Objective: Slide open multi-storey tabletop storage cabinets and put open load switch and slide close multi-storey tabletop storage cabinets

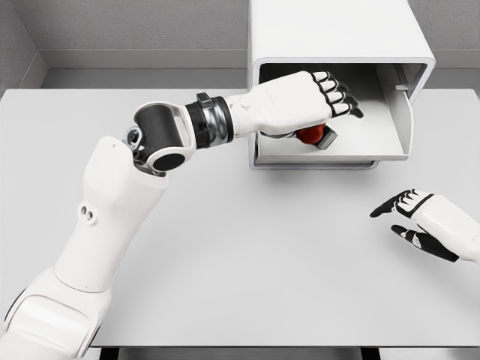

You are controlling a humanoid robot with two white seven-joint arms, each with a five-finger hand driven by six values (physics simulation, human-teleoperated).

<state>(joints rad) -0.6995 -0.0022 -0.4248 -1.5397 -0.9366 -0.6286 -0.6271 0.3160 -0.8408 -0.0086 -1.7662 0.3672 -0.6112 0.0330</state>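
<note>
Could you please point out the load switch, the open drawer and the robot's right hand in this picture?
load switch (313, 135), head view, on its red part below the left hand.
open drawer (315, 161), head view, on its front edge.
right hand (420, 219), head view, on the palm area.

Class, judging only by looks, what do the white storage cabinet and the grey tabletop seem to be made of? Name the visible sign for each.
White storage cabinet: probably painted metal or moulded plastic; smooth satin surfaces, rounded corners, thin drawer walls. Grey tabletop: matte laminate or plastic, perhaps; flat, uniform, without grain or reflections. Being a render, neither is certain.
</note>
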